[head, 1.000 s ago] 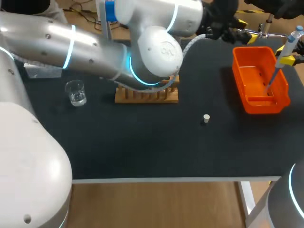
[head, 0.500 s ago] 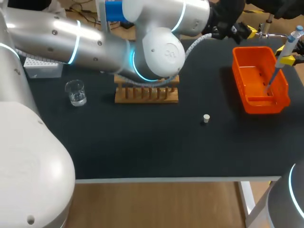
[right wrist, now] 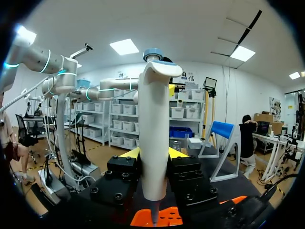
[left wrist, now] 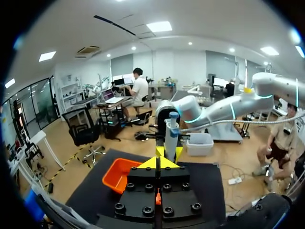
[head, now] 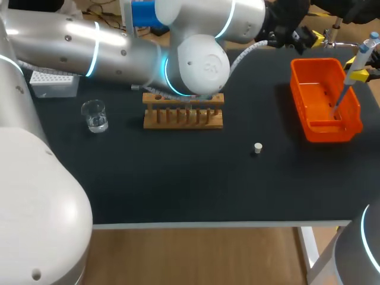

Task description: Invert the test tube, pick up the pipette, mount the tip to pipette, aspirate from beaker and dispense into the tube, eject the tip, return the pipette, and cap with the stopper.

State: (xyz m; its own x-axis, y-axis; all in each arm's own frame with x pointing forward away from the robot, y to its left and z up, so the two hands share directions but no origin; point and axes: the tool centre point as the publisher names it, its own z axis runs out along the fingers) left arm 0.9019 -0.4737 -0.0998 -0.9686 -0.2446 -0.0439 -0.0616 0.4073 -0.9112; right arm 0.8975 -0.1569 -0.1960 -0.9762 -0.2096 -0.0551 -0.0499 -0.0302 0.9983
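At the far left the tip box [head: 53, 83] and the beaker [head: 95, 115] are sitting on the table, the beaker showing a little clear liquid. Next along, the wooden rack [head: 183, 117] is standing partly under my left arm [head: 119, 47]; I cannot pick out the test tube in it. The stopper [head: 257, 148] is lying loose on the table, well apart from the rack, so capping is not yet done.

The left gripper [left wrist: 160, 162] is hanging over the table's far edge, its yellow tips pressed together with nothing visible between them.

At the right, the right gripper [right wrist: 153, 152] is clamping the pipette [right wrist: 153, 129] from both sides and holding it upright, its thin lower end pointing down into the orange bin [head: 323, 127] — whether a tip is on it is too small to tell.

Judging by that pose, the work is sitting at the tip-ejection step. Filling the tube looks finished, though the pictures are not proving it — and returning the pipette and capping with the stopper are remaining.
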